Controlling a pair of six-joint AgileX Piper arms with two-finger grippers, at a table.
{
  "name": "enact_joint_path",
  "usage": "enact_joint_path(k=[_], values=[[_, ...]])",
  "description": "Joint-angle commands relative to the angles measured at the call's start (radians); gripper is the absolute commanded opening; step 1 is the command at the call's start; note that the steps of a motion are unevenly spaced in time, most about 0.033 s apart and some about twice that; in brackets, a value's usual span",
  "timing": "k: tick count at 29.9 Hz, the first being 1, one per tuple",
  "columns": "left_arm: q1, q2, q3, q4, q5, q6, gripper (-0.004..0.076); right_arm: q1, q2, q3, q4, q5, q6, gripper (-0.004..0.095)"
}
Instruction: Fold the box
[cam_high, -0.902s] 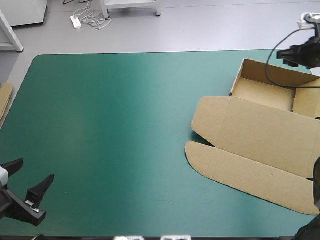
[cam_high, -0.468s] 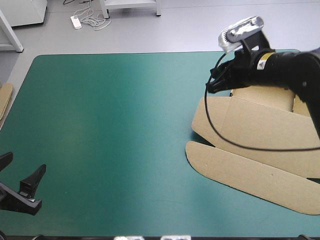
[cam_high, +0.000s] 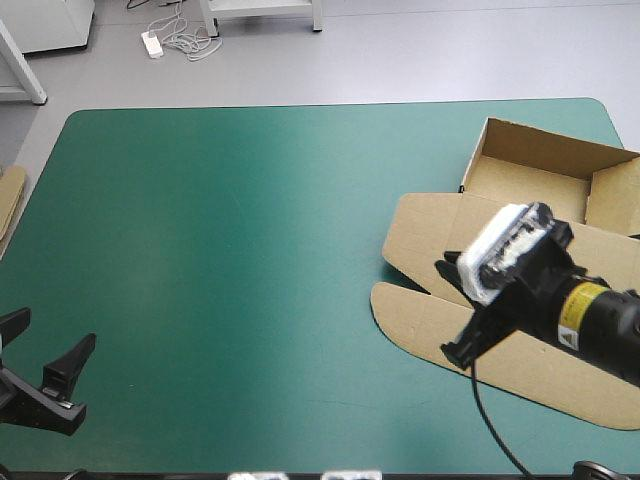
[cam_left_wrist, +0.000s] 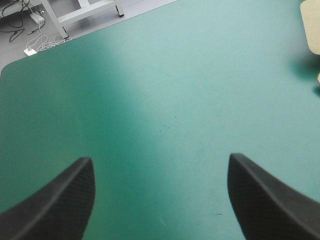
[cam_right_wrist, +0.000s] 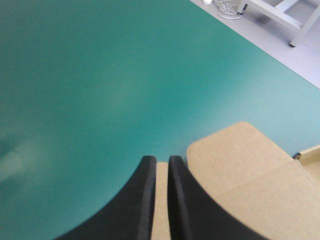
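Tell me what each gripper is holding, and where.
Nothing, it seems: the left gripper stands open over bare cover; the right gripper is nearly shut above the flat front flap of the box.

The box (cam_high: 440, 235) is plain brown board, matt, its cut edges raw. The bench (cam_high: 250, 250) is topped in teal-green, smooth and matt with a faint pale sheen. The left claw (cam_left_wrist: 160, 159) and right claw (cam_right_wrist: 161, 158) have black fingers (cam_left_wrist: 60, 200), matt and finely grained.

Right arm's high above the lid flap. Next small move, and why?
Probably open the right gripper to take the outer flap's rounded end: its fingers are nearly shut, high above the flaps, and the box's lid lies flat.
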Motion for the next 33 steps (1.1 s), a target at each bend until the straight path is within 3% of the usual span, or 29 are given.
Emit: enact_joint_path(k=[1,3,12,17,24,33], values=[[-0.003,0.015,-0.018,-0.005,-0.066,0.023,0.0528,0.023,-0.121,0.084,-0.178,-0.079,0.063,0.0021],[-0.003,0.015,-0.018,-0.005,-0.071,0.039,0.0528,0.023,-0.169,0.132,-0.209,-0.084,0.068,0.0000],[-0.003,0.015,0.024,-0.018,-0.141,0.042,0.0528,0.026,-0.275,0.297,-0.124,-0.139,0.028,-0.0004],[-0.003,0.010,0.156,-0.126,-0.169,0.074,0.0527,0.026,-0.400,0.466,-0.084,-0.183,0.076,-0.0004],[-0.003,-0.089,0.360,-0.261,-0.334,0.076,0.0496,0.026,-0.550,0.602,-0.069,-0.184,0.127,-0.0004],[-0.003,-0.233,0.589,-0.331,-0.432,0.098,0.0473,0.026,-0.582,0.690,-0.070,-0.176,0.107,-0.0004]])
